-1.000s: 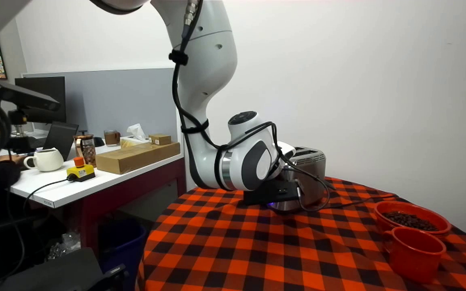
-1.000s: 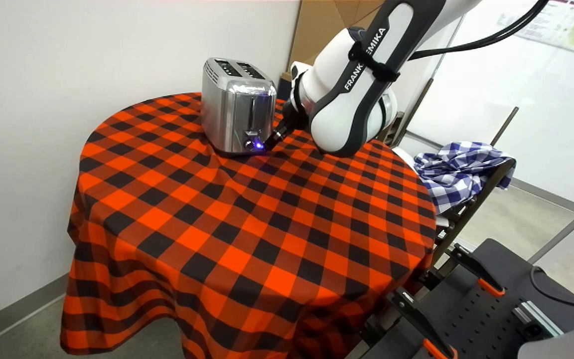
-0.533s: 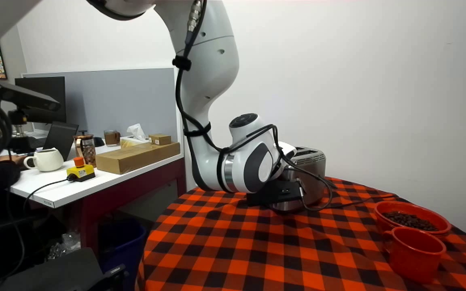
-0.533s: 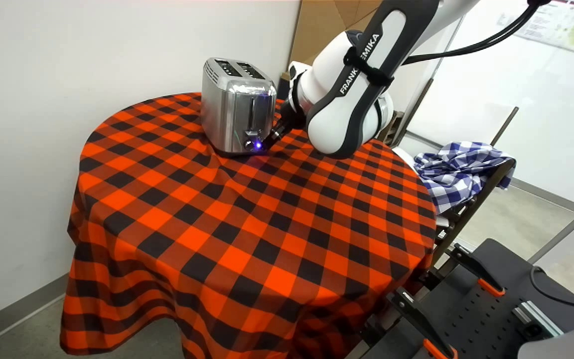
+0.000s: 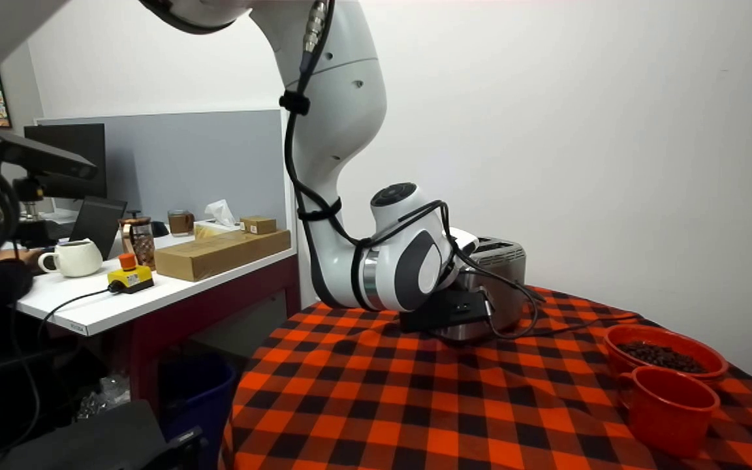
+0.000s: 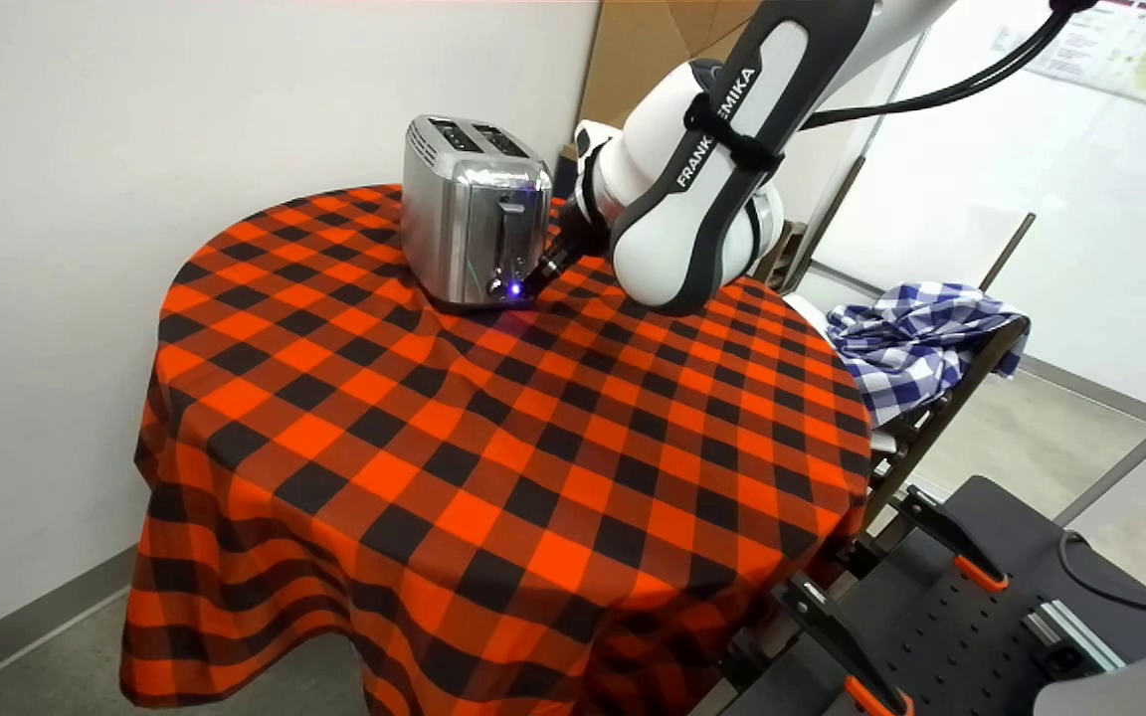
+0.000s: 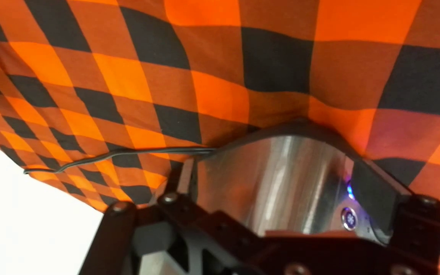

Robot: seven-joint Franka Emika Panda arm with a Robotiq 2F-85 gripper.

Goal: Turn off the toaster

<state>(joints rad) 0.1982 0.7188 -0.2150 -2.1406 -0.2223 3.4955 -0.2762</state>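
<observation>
In an exterior view the toaster point(image 6: 474, 214) stands upright towards the far edge of the round desk point(image 6: 493, 447), near the wall point(image 6: 235, 89). On one end the lever point(image 6: 511, 209) sits near the top of its slot and a blue light point(image 6: 516, 289) glows low down, right beside the tip of the end effector point(image 7: 277, 175). In the wrist view the fingers point(image 7: 380, 198) are spread wide apart, with part of the toaster and a round button point(image 7: 349, 219) showing between them; I cannot tell whether either finger touches the toaster. A cord point(image 7: 124, 152) runs from the toaster's foot across the checked cloth point(image 7: 220, 95). Well apart from it, near the desk's edge in an exterior view, a red mug point(image 5: 670, 418) stands just in front of a red bowl point(image 5: 676, 336) of dark beans point(image 5: 660, 357).
</observation>
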